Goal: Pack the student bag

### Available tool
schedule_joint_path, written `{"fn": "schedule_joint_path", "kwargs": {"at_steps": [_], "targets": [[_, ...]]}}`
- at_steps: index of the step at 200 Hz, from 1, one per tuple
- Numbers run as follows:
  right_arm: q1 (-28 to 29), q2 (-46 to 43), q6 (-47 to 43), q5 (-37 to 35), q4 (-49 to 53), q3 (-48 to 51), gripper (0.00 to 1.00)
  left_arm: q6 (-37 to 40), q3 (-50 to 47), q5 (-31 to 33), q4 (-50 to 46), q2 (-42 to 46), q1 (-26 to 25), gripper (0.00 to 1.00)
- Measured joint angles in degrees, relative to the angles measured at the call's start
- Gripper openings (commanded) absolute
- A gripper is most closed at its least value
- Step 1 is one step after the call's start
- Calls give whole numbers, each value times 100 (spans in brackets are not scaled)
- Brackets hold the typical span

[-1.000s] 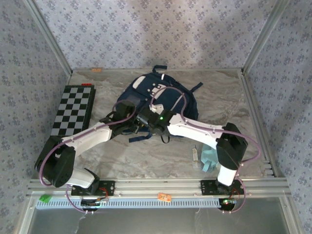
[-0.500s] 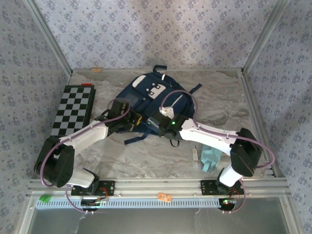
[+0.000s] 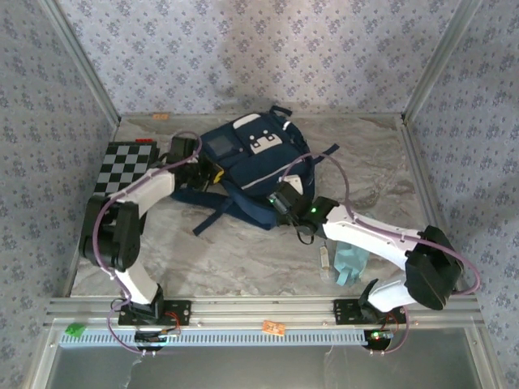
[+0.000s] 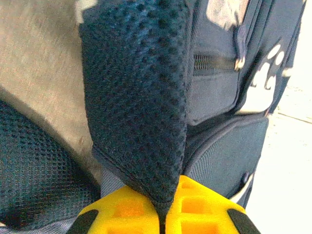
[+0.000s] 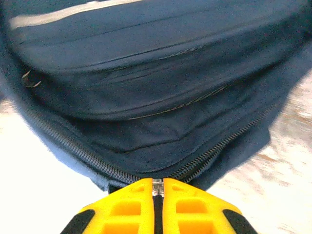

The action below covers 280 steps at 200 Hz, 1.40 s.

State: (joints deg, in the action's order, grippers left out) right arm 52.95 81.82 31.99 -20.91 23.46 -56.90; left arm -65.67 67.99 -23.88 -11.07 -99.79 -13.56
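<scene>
The student bag (image 3: 247, 166), navy with white patches, lies at the back middle of the table, its dark straps trailing toward the front left. My left gripper (image 3: 212, 172) is at the bag's left side, shut on a padded mesh shoulder strap (image 4: 141, 97) that rises from between the yellow fingers (image 4: 122, 209). The bag's side pocket and zipper (image 4: 219, 87) sit just right of that strap. At the bag's near right edge, my right gripper (image 3: 281, 203) is shut on a small metal zipper pull (image 5: 157, 184) where two zipper lines of the bag (image 5: 161, 73) meet.
A folded checkerboard (image 3: 122, 172) lies along the left side. A teal pouch (image 3: 350, 261) and a small clear tube (image 3: 324, 258) rest at the front right, under the right forearm. Metal frame posts and patterned walls close in the table.
The left arm has swung back and left, dragging the bag by its strap toward the back. The right arm has drawn away to the right, and its jaws have closed a little more.
</scene>
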Motion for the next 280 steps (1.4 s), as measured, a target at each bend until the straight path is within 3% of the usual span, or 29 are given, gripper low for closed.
{"fn": "schedule_joint_path", "kwargs": {"at_steps": [35,60,84,120,161,197,216,247,271,280], "targets": [[354,310,-7,140,-636,-48,0,675,291,-393,149,-153,330,54],[376,409,20,136,-791,-31,0,431,-804,-492,448,754,190,58],[378,413,35,122,-868,-24,0,-337,-1939,-450,798,1585,-485,59],[385,466,31,114,-892,-24,0,-1521,-2422,-131,1132,1434,-1648,48],[396,509,24,13,-881,-24,0,-2070,-2284,170,1237,914,-1873,0],[415,483,-87,-400,-787,61,0,-1722,-2181,212,815,1102,-1679,0],[339,304,-133,-680,-669,269,0,-1172,-2120,144,391,1390,-1093,0],[-337,-247,-225,-706,-802,739,0,-203,-1631,-251,-361,1384,87,0],[-407,-358,-566,-629,-1008,791,0,376,-994,-612,-697,881,278,0],[-304,-323,-671,-627,-1029,780,0,636,-675,-654,-809,603,308,8]]}}
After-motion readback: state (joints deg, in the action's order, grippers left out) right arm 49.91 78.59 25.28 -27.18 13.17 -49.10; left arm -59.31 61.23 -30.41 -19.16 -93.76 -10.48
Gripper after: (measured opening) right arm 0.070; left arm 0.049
